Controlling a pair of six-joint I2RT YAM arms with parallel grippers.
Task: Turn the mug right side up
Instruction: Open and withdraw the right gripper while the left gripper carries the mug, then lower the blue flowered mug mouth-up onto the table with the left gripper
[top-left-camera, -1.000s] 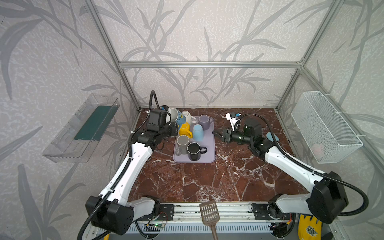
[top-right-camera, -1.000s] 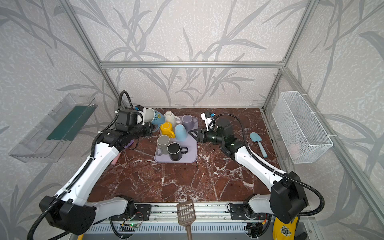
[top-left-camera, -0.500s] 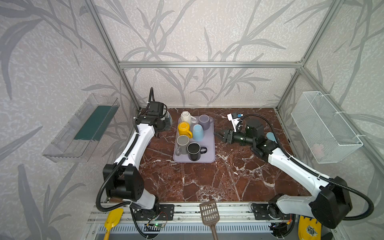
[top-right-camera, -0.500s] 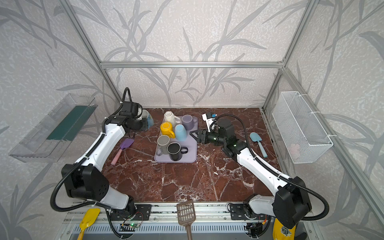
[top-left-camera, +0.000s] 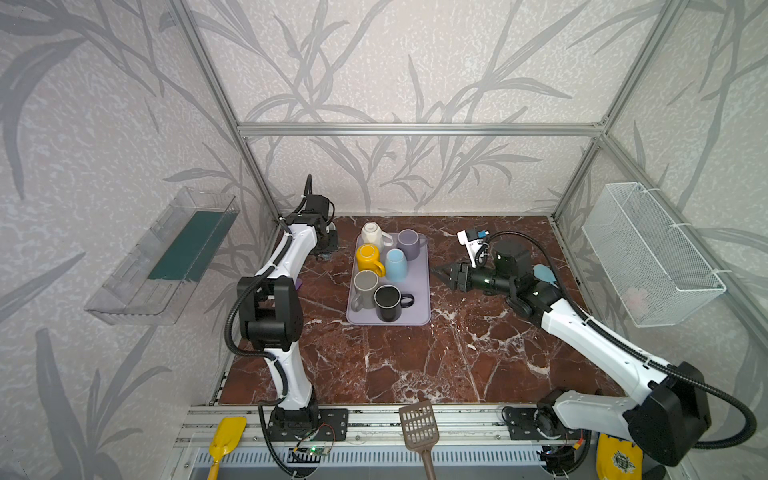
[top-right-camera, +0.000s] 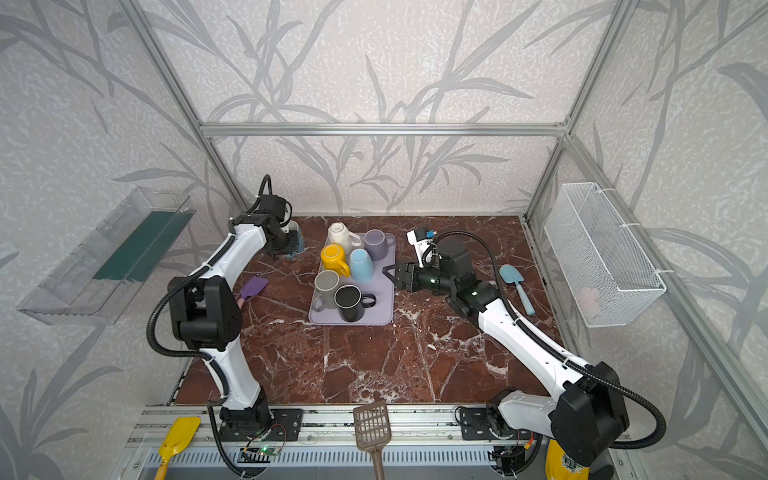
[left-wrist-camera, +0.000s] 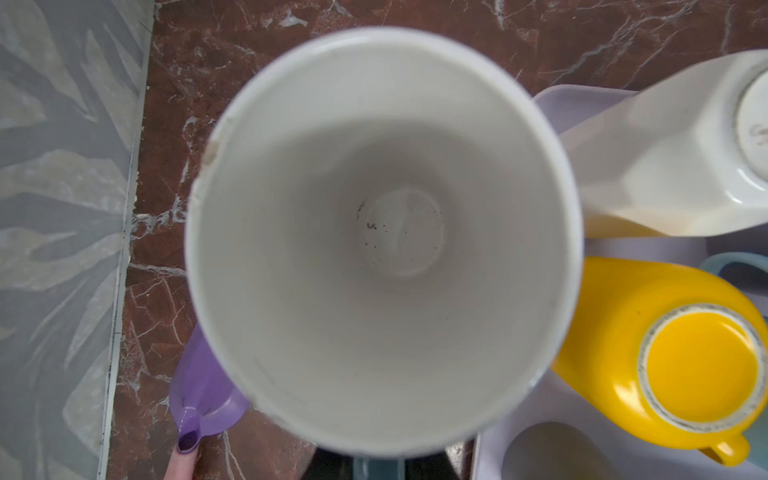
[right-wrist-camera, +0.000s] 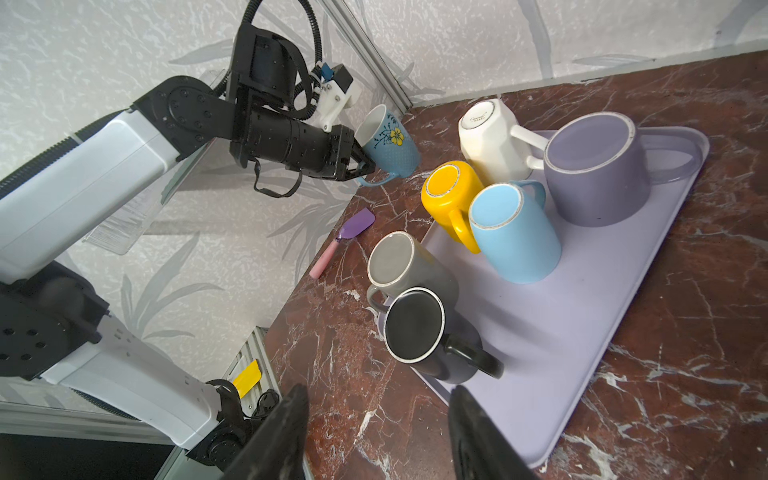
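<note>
One floral mug (right-wrist-camera: 390, 143), rigid ceramic, probably slick and chippable, hangs far left, its handle pinched in the left gripper (right-wrist-camera: 368, 169); right gripper (right-wrist-camera: 378, 392) gapes empty.

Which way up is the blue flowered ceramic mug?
Mouth up, tilted: right wrist view shows the blue flowered mug with rim uppermost.

Both top views look steeply down from high above the near edge, taking in the whole bench (top-left-camera: 374, 365). The left wrist camera peers close into the floral mug (left-wrist-camera: 382, 232). The right wrist camera faces far-left across the tray (right-wrist-camera: 582, 332); both wrist views share that mug and tray.
</note>
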